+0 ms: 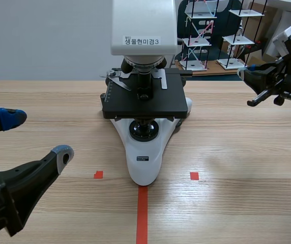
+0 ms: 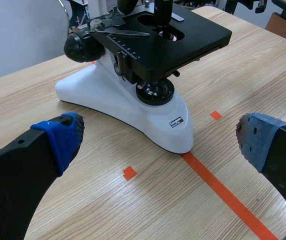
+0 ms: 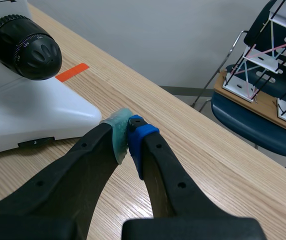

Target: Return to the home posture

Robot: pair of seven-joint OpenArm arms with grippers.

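My left gripper (image 1: 36, 136) hangs near left, fingers wide apart and empty. My right gripper (image 3: 128, 131) is raised far right, pads pressed together on nothing. Both are clear of the central microscope (image 1: 144, 147), so home posture looks nearly reached.

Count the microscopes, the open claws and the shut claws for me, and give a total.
Microscopes: 1
Open claws: 1, the left claw
Shut claws: 1, the right claw, shut on nothing
Total: 3
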